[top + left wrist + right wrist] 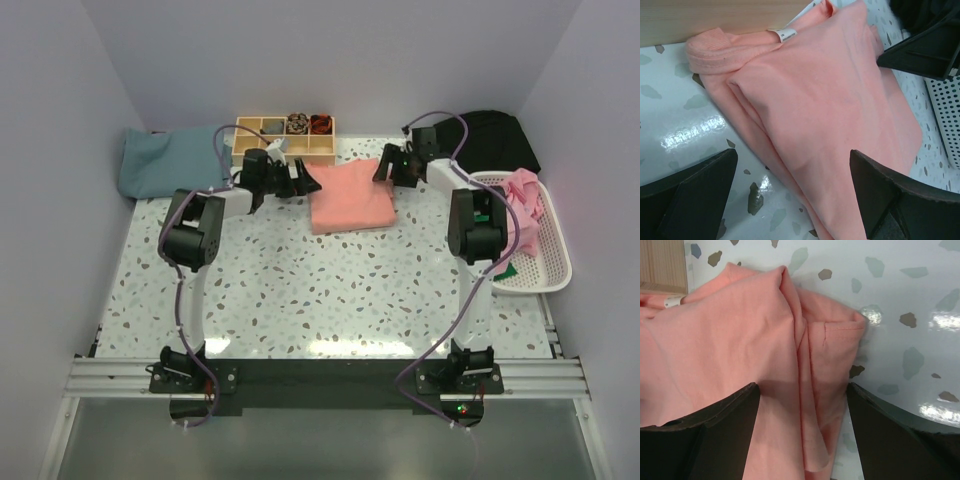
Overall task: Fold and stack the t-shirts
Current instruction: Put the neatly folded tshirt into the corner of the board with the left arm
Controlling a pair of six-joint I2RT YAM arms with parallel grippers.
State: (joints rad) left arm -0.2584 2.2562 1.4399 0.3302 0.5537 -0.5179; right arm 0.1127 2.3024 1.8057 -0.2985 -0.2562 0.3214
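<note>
Fabric is looking soft, light, limp. Left pincer (794,152) is gaping empty over salmon t-shirt (815,100); right pincer (802,385), parted, empty, is straddling its doubled edge: best pinch.

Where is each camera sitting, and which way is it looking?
Top camera: high behind the robot, looking down on the table; left arm and right arm show.
Left wrist: rides the left arm, faces the salmon-pink t-shirt; left pincer open below.
Right wrist: rides the right arm, faces that shirt's edge; right pincer open below.
Both wrist views share the shirt's white label.
</note>
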